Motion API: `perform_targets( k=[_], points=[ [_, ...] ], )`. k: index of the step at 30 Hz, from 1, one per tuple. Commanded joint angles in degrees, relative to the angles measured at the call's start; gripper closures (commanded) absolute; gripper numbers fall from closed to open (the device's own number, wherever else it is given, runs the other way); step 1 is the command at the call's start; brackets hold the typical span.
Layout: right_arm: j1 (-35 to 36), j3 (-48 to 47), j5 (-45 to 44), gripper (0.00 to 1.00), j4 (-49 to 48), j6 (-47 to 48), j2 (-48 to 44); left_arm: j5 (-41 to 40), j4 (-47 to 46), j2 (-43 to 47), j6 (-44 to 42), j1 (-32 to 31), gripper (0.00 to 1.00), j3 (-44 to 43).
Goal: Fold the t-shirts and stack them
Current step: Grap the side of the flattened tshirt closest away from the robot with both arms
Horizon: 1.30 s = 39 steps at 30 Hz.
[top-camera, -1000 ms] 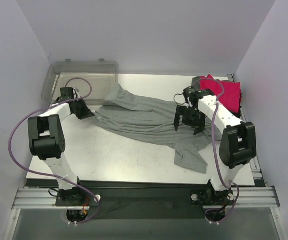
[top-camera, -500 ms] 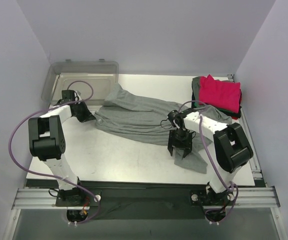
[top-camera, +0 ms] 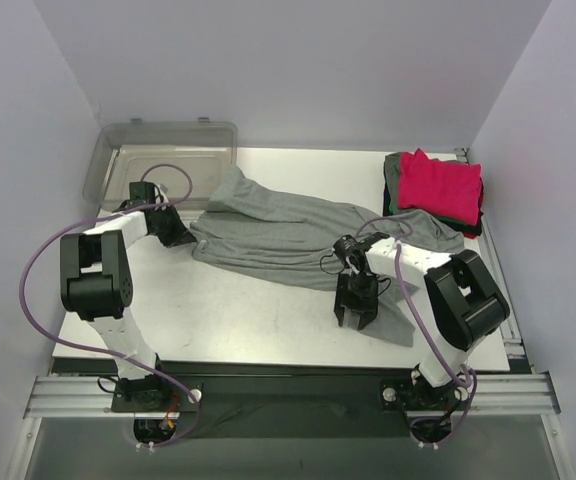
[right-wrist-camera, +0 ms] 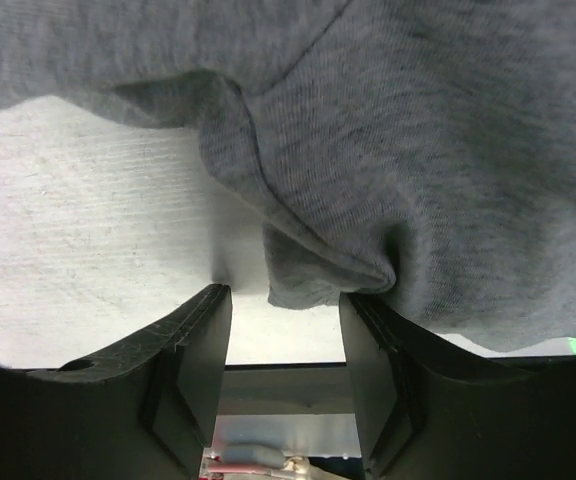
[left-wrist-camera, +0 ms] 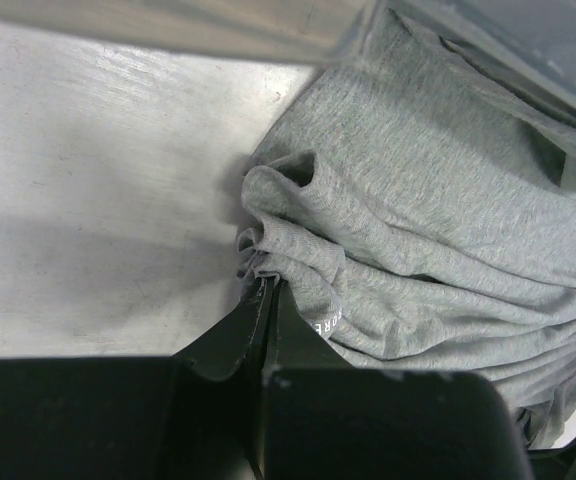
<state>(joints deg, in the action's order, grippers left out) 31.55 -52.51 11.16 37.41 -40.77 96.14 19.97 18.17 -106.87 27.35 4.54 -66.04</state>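
A large heather-grey t-shirt [top-camera: 278, 230] lies crumpled across the middle of the table. My left gripper [top-camera: 176, 235] is shut on the shirt's left edge; in the left wrist view its jaws pinch a bunched fold [left-wrist-camera: 268, 262] of grey cloth. My right gripper [top-camera: 354, 315] is open at the shirt's near right corner. In the right wrist view a folded grey corner [right-wrist-camera: 313, 270] hangs just in front of the gap between the fingers. A stack of folded shirts, bright pink-red one [top-camera: 438, 186] on top of dark ones, sits at the back right.
A clear plastic bin [top-camera: 163, 160] stands at the back left, right beside my left gripper. The table's near edge [top-camera: 268, 362] is just below my right gripper. Purple walls close in both sides.
My right arm swung from near the pink-red stack down and toward me to the shirt's near right corner. The left arm has barely moved and still holds the shirt.
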Motion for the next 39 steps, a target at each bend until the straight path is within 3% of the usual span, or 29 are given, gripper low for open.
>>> perform_targets(
  k=[1, 3, 7, 8, 10, 17, 27, 28, 32, 35, 39],
  points=[
    [0.2, 0.3, -0.8, 0.53, -0.1, -1.1, 1.6, 1.0, -1.2, 1.7, -0.8, -0.1, 1.00, -0.8],
    [0.2, 0.2, -1.3, 0.56, -0.1, -1.1, 1.8, 1.0, -1.1, 1.9, -0.9, -0.1, 1.00, -0.7],
    [0.2, -0.9, -2.1, 0.92, 1.1, -0.7, 1.3, 0.8, -1.2, 2.1, -0.9, -0.1, 1.00, -0.3],
    [0.5, -1.7, -2.3, 0.96, 2.0, -0.4, 1.5, 0.8, -1.2, 2.1, -0.9, -0.1, 1.00, -0.2],
    [1.2, -3.2, -3.4, 1.00, 4.7, 0.8, 1.9, 0.9, -1.1, 2.0, -0.9, -0.1, 1.00, -0.3],
    [6.9, -11.6, -3.7, 1.00, 9.2, 2.4, 5.4, 1.1, -1.0, 1.6, -1.0, -0.1, 1.00, -0.5],
    [9.3, -18.1, -1.7, 0.81, 9.9, 1.8, 9.6, 1.7, -1.4, 1.2, -1.0, -0.1, 1.00, 0.1],
    [9.3, -18.8, -1.6, 0.71, 9.9, 1.9, 9.4, 1.7, -1.6, 1.2, -1.0, -0.1, 1.00, 0.1],
    [9.1, -20.8, -0.3, 0.49, 9.9, 2.1, 7.2, 1.9, -1.8, 1.0, -0.7, -0.1, 1.00, 0.4],
    [8.7, -16.8, -0.5, 0.34, 9.8, 0.2, 2.2, 2.0, -2.0, 1.0, -0.6, -0.1, 1.00, 0.5],
    [7.4, -4.2, -2.0, 0.28, 9.8, -3.7, -7.3, 1.9, -2.4, 1.1, -0.5, -0.1, 1.00, 0.9]
  ],
)
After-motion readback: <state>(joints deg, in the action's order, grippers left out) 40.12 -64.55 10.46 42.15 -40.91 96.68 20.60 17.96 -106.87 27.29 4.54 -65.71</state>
